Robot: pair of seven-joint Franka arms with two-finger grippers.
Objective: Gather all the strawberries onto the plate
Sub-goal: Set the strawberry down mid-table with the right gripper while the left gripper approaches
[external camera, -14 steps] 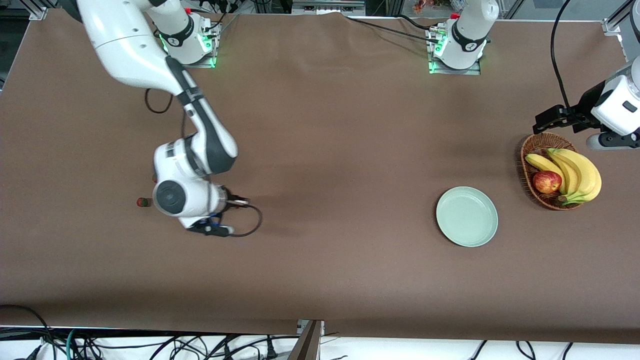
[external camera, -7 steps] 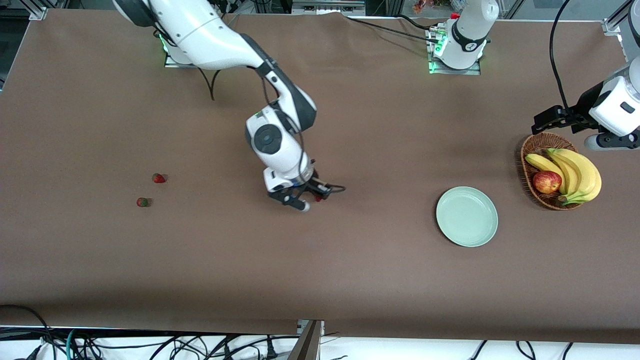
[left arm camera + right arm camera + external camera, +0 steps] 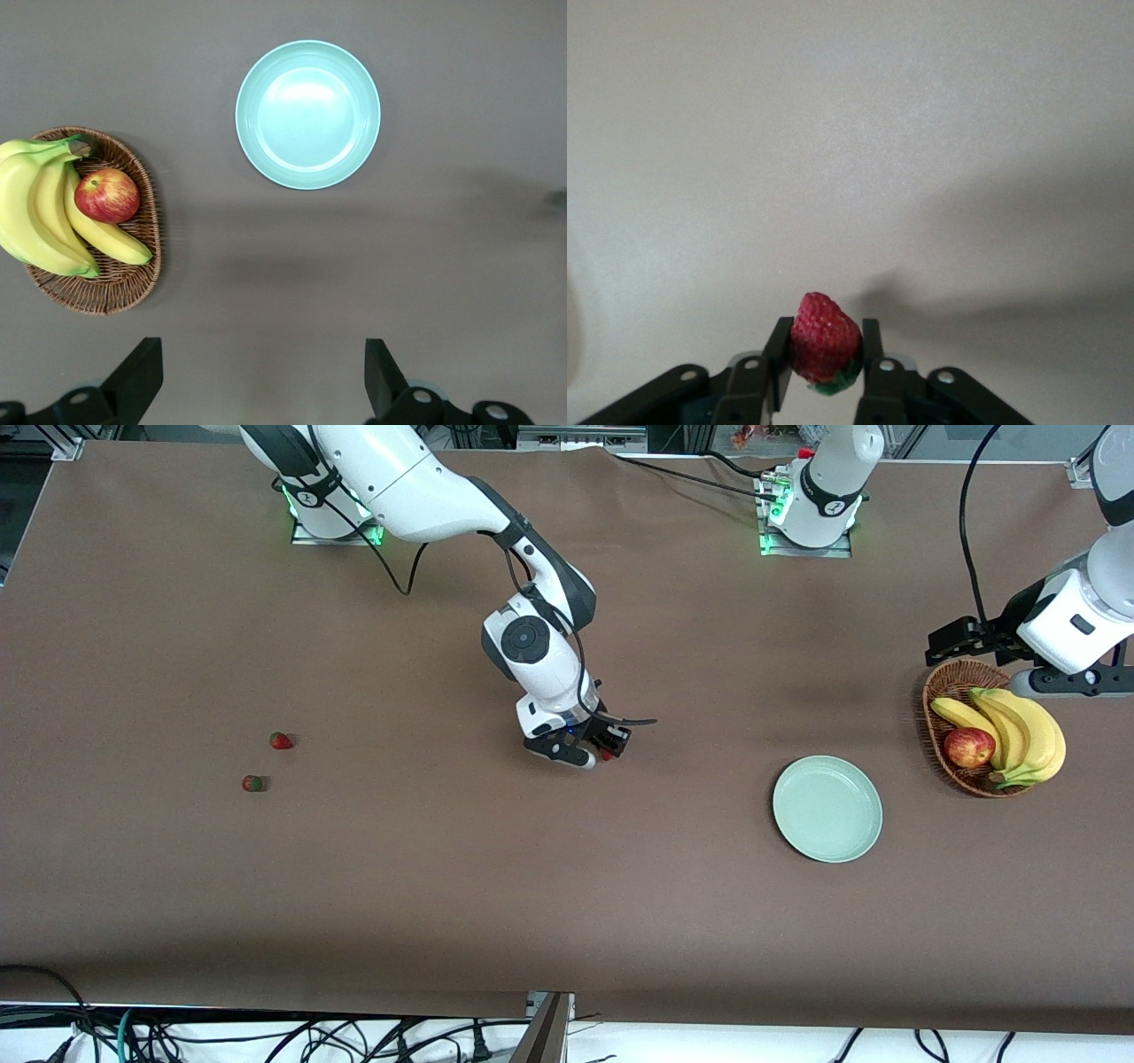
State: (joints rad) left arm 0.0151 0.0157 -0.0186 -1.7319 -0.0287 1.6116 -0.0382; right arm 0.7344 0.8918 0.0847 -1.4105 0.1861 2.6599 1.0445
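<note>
Right gripper (image 3: pixel 606 749) over bare table mid-way, pinches strawberry (image 3: pixel 825 341) between fingers. Two berries (image 3: pixel 281 740) (image 3: pixel 252 783) lie toward right arm's end. Plate (image 3: pixel 827 809) beside basket (image 3: pixel 941 731). Left gripper (image 3: pixel 257 390) spread, waits near basket.

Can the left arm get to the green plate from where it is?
Probably yes. The left gripper hangs open beside the basket, and the plate lies close by, empty, with only bare table between them.

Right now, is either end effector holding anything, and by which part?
Right end effector pinches one strawberry across its sides, leafy top down; left end effector holds nothing.
</note>
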